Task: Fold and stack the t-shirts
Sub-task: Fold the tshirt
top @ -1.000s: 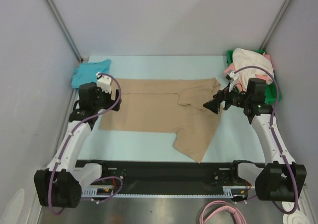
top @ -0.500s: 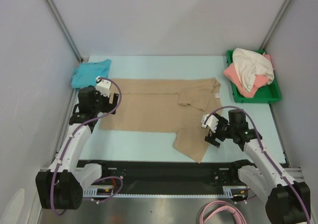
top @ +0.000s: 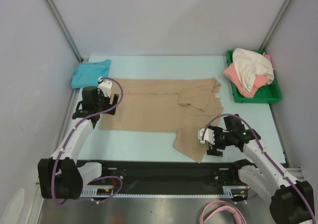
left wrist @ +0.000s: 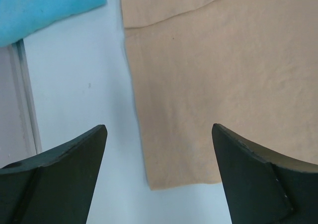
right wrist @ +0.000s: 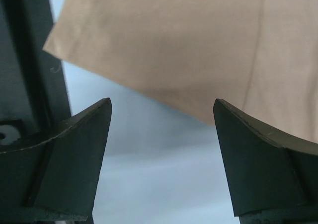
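The tan t-shirt [top: 159, 110] lies spread flat mid-table, one part folded over at its right and a flap reaching toward the near edge. My left gripper [top: 110, 106] is open and empty over its left edge; the left wrist view shows the shirt's corner [left wrist: 223, 75] between the open gripper [left wrist: 159, 127]. My right gripper [top: 205, 143] is open and empty just right of the near flap, whose edge [right wrist: 164, 35] shows ahead of the gripper [right wrist: 163, 102]. The teal-blue shirt [top: 91, 72] lies back left. The cream-white shirt [top: 251, 65] and coral-pink shirt [top: 232, 75] are heaped back right.
The green tray [top: 272, 98] holds the white and pink shirts at the back right. A black rail [top: 159, 172] runs along the near edge and shows in the right wrist view [right wrist: 25, 60]. Grey walls close both sides. The teal shirt's corner [left wrist: 44, 5] shows in the left wrist view.
My right arm has swung from the shirt's back right, near the tray, down to the near flap. My left gripper has shifted slightly along the shirt's left edge.
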